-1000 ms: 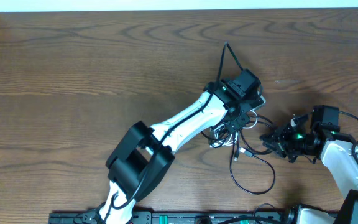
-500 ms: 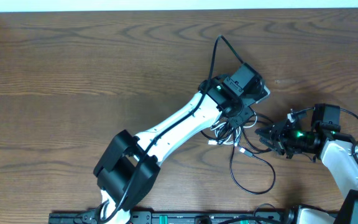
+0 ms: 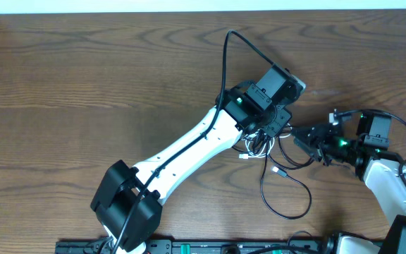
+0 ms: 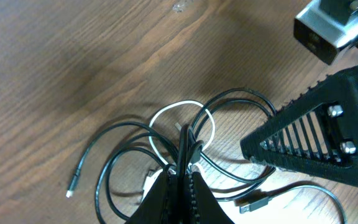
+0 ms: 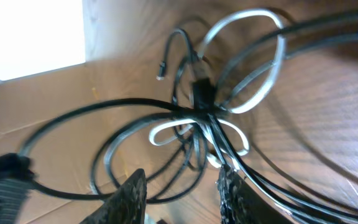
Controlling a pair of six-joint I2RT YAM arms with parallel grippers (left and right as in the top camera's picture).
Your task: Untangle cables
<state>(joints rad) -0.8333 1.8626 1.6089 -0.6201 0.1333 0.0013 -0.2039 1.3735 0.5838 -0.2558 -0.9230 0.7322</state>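
Several cables (image 4: 185, 134) in knot toward worktop (image 3: 83, 85) right edge. Pinched tight at knot by left gripper (image 4: 182, 171), likely as anchor. Right gripper (image 5: 180, 183) jaws partly apart, empty, facing tangle for loose strand.

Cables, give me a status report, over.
Left gripper shut on the cables at the knot. Right gripper open, close to the tangle. Black and white strands crossed at the pinch. Left arm hides part from overhead.
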